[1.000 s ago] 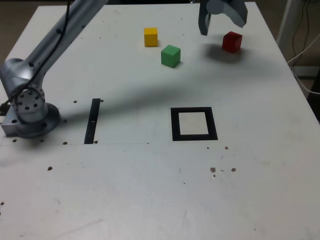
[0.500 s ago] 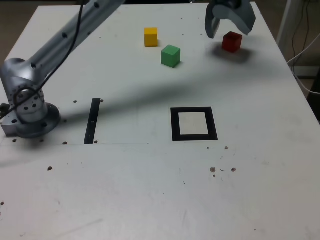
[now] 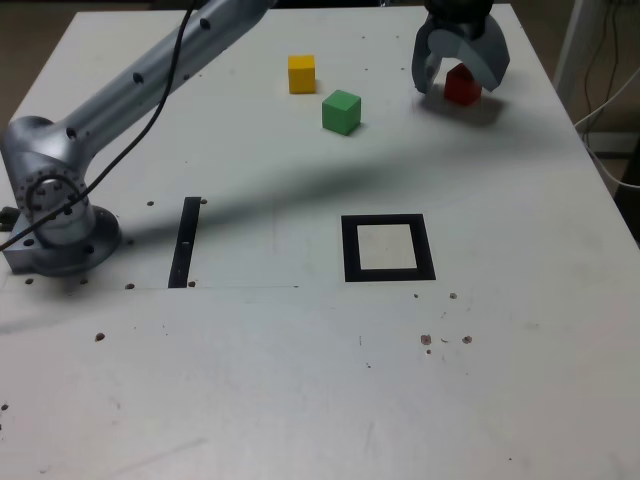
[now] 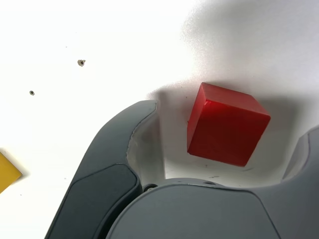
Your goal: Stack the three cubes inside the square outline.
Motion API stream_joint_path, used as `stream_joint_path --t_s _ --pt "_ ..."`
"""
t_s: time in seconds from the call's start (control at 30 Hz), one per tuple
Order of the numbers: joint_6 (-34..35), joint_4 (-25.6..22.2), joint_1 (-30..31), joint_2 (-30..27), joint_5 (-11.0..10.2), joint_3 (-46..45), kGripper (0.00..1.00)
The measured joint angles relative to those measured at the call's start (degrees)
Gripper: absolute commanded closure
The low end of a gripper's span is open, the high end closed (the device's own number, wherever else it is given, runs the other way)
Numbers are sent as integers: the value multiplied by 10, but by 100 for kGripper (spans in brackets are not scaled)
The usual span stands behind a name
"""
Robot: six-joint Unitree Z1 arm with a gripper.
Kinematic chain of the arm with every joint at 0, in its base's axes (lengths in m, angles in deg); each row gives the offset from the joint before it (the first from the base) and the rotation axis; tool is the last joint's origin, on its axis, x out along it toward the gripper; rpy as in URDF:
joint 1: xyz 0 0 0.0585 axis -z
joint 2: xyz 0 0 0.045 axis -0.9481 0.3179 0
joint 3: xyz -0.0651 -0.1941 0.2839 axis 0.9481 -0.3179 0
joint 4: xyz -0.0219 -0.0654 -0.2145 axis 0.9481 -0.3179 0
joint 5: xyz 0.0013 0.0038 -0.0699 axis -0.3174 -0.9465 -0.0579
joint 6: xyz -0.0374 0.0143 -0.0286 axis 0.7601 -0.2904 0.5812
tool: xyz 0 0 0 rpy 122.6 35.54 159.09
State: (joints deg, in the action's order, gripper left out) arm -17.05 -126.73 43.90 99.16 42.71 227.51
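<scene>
At the far right of the table in the exterior view, my gripper hangs open and low, one finger on each side of the red cube. In the wrist view the red cube rests on the table between the dark fingers, with a gap on both sides. The yellow cube and the green cube sit apart to the exterior view's left of the gripper. A corner of the yellow cube shows in the wrist view. The square outline lies nearer the camera, with nothing in it.
The arm's base stands at the exterior view's left, and the arm reaches across the table's far side. A narrow black strip lies beside the base. Cables hang past the table's right edge.
The gripper has moved to the exterior view's right and come down around the red cube. Its jaws have narrowed a little. The cubes have not moved.
</scene>
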Motion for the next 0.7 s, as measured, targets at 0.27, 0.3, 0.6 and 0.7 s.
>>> stream_joint_path --t_s 0.27,0.3,0.6,0.7 --pt "1 2 0 13 5 10 20" --pt "1 2 0 14 6 10 21" --pt "1 4 -4 15 25 15 48" --pt "1 4 -4 15 22 17 56"
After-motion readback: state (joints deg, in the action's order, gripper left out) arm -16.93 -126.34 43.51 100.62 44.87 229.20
